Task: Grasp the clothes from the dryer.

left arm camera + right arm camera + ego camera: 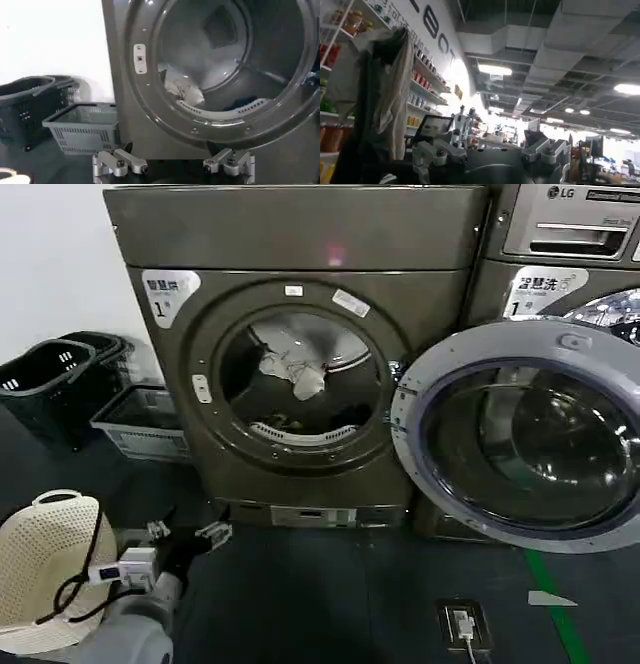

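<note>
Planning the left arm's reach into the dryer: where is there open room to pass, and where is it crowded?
Open: the dark floor between the left gripper and the dryer, and its round opening. Crowded: baskets left of the dryer, the swung-open door right; whitish cloth inside.

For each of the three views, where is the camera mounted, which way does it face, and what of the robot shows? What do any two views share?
Head view: on the head, looking forward and down at the dryer, door swung open; left gripper low, open.
Left wrist view: on the left wrist, facing the porthole; left gripper fingers spread apart.
Right wrist view: on the right wrist, tilted up at ceiling lights and shelves; right gripper open.
Shared: head and left wrist views both show the whitish cloth and grey basket.
</note>
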Robot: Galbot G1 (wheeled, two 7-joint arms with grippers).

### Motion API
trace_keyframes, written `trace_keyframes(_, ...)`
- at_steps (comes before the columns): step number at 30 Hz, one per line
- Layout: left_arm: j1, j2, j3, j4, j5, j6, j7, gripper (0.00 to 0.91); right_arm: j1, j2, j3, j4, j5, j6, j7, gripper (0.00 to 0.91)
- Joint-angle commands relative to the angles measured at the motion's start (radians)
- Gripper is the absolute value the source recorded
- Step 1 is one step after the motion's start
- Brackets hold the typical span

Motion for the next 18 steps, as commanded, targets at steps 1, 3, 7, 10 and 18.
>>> trace_keyframes(1,0.001,0.0,0.001,0.002,0.005,0.049,0.006,0.907,0.001,0.0,0.002,-0.002,0.008,0.002,0.01,0.907)
trace_keyframes(3,0.001,0.0,0.001,0.001,0.007,0.049,0.008,0.907,0.001,0.001,0.003,-0.002,0.023,0.005,0.013,0.907)
trace_keyframes(7,0.003,0.0,0.005,0.003,0.027,0.049,0.022,0.907,0.003,0.002,0.005,-0.003,0.07,0.033,0.021,0.907)
trace_keyframes(10,0.005,-0.001,0.009,0.008,0.026,0.049,0.019,0.907,0.003,-0.003,0.012,-0.006,0.1,0.04,0.035,0.907)
trace_keyframes(18,0.002,-0.005,0.017,0.004,0.03,0.049,0.029,0.907,0.002,-0.003,0.017,-0.008,0.118,0.042,0.046,0.907)
